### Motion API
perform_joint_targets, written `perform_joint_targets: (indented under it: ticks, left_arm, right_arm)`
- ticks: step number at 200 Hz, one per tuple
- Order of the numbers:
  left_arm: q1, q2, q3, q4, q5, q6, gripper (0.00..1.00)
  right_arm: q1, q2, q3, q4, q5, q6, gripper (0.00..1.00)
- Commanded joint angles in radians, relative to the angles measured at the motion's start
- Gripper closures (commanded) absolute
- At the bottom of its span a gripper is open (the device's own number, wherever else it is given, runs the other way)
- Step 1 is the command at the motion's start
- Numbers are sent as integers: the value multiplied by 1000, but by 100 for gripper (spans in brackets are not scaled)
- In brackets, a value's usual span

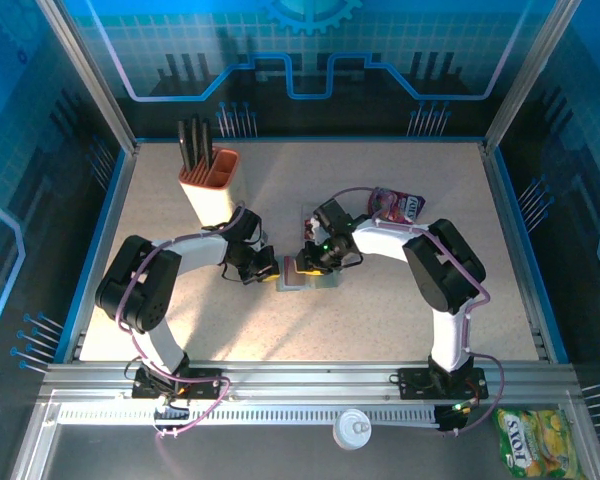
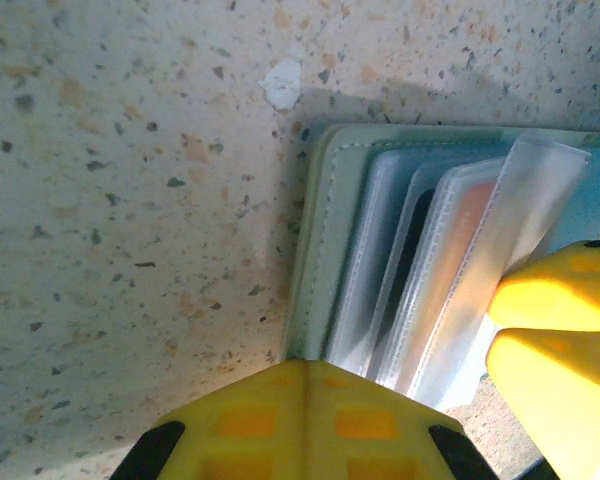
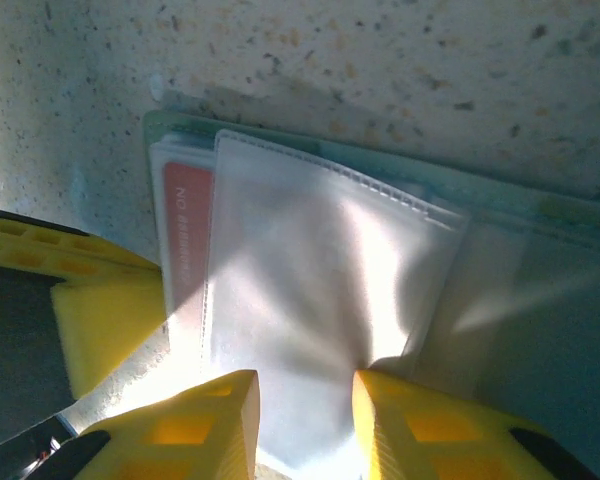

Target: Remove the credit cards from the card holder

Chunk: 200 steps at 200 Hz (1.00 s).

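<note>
The grey-green card holder [image 1: 302, 274] lies open at mid-table, its clear sleeves fanned out [image 2: 325, 230]. An orange-red credit card [image 3: 185, 225] with white lettering sits in one sleeve. My left gripper [image 2: 305, 368] is shut, its tip pressing on the holder's near edge [image 1: 271, 268]. My right gripper [image 3: 305, 400] comes from the other side [image 1: 307, 260], jaws apart, with a raised clear sleeve [image 3: 320, 280] running between its fingers [image 2: 555, 290].
An orange-and-cream knife block with black-handled knives stands at the back left. A pink snack pouch [image 1: 396, 205] lies behind the right arm. A yellow-green snack bag [image 1: 535, 440] and a white lid [image 1: 355, 428] lie off the table in front.
</note>
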Motion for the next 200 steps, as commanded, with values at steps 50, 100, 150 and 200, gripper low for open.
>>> perform_joint_targets:
  ticks: [50, 100, 150, 200]
  left_arm:
    - [13, -28, 41, -42, 0, 6, 100]
    - [13, -87, 35, 28, 58, -65, 89]
    - [11, -29, 2, 205, 186, -179, 80]
    - [2, 23, 4, 213, 193, -189, 78]
  right_arm:
    - [-26, -15, -50, 29, -44, -12, 68]
    - [-37, -19, -72, 53, -66, -9, 69]
    - [-43, -25, -79, 59, -69, -10, 70]
    - [-45, -34, -88, 62, -68, -9, 70]
